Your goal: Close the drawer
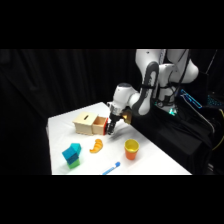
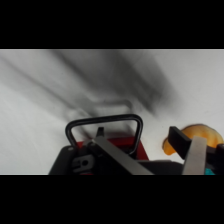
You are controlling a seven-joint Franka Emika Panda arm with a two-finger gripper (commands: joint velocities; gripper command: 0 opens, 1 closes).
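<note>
Side view first: pale wooden box with a slotted top, sitting far-left on the white table. Drawer with the orange-red front poking out of its right end, so not shut yet. Pincer down right against that front, on its right side, meaning the push probably needs to go leftward, along the drawer's slide axis into the box. Can't tell how wide the pincer is spread. Also around: chunky teal block near-left, curved orange piece, yellow-orange cup, blue stick at the near edge.

Wrist view: dark loop handle, thin rounded wire, standing up from the red front, right by the pincer's linkage. Orange thing off to the right, smooth and glossy.
</note>
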